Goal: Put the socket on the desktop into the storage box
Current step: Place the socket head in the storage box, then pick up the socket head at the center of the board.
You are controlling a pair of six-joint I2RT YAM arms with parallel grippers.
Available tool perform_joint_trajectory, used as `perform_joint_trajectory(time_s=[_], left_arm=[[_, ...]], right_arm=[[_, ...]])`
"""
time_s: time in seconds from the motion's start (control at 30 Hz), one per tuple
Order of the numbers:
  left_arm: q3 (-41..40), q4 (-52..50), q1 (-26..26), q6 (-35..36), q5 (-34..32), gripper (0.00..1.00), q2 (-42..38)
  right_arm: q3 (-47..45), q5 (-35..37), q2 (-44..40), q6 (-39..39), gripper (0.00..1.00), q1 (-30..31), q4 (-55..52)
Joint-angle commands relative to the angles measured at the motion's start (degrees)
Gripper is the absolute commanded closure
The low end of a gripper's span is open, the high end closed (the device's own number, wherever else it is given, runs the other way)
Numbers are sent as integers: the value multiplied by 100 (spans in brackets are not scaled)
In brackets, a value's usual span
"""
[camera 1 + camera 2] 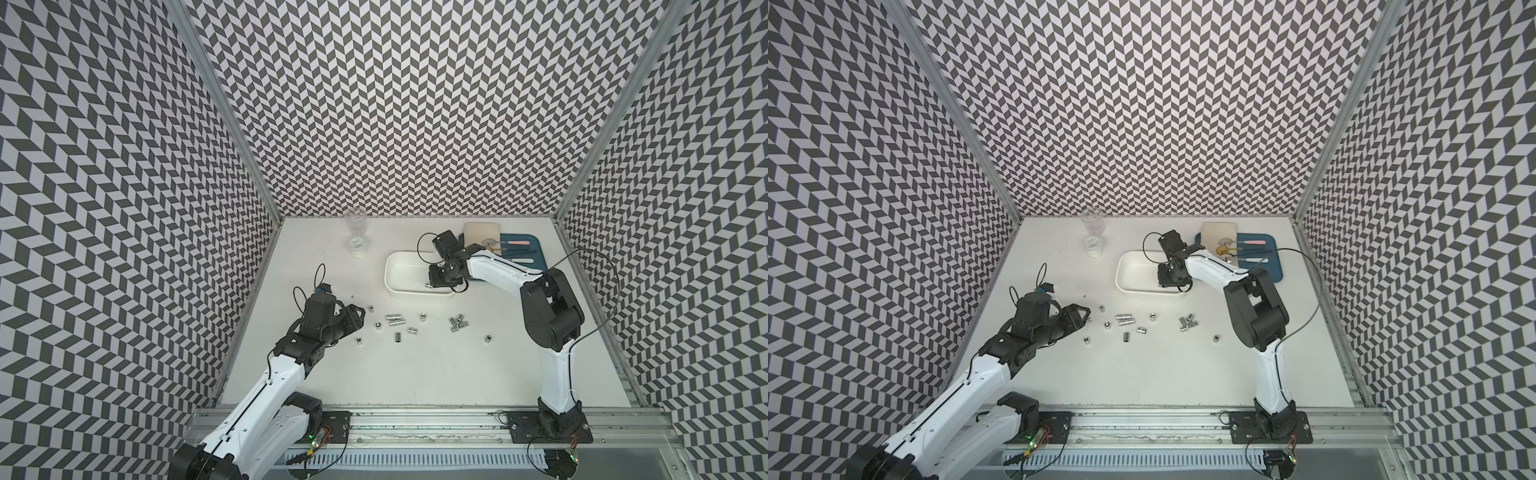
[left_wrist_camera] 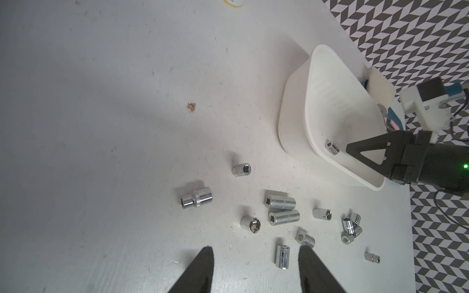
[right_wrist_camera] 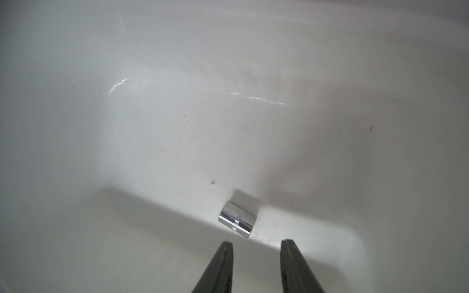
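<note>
Right tool (image 3: 256,242) hangs, jaws parted, inside storage box (image 1: 395,266).

- My left arm (image 1: 266,384) stretches forward and low; left gripper (image 2: 256,250) roughly level, jaws well apart
- My right arm (image 1: 498,268) bends at the elbow; right gripper (image 3: 256,243) tilts downward, jaws parted

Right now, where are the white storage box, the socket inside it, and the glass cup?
storage box (image 1: 405,272): in a top view, on its bare inner floor.
socket (image 3: 237,219): in the right wrist view, on its shiny curved side.
glass cup (image 1: 356,233): in a top view, on its clear wall.
</note>
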Motion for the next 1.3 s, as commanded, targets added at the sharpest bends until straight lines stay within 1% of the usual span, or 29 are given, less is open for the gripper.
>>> perform_joint_trajectory(time_s=[0.0,0.17,0.33,0.47,0.73,0.93,1.17,1.27], left_arm=[[-54,-34,34,-6,-64,43,-4],[-48,-26,51,-6,-68,44,27],[5,-17,78,47,-10,42,166],[87,-41,86,106,-34,41,283],[303,-111,88,266,-79,47,715],[303,-175,80,277,-113,49,987],[275,-184,-40,242,-126,52,1242],[293,-217,-109,241,-166,53,1403]], right_arm=[[-71,55,-469,14,64,44,223],[-440,34,-1046,34,64,50,415],[-1147,-69,-1860,36,60,113,828],[-1682,-208,-2469,-20,60,149,1044],[-2815,-678,-3672,-107,58,324,1562],[-3380,-844,-4270,-175,59,689,1715],[-4173,-1055,-4932,-175,58,1358,2371],[-4385,-958,-5068,-184,58,1671,2481]])
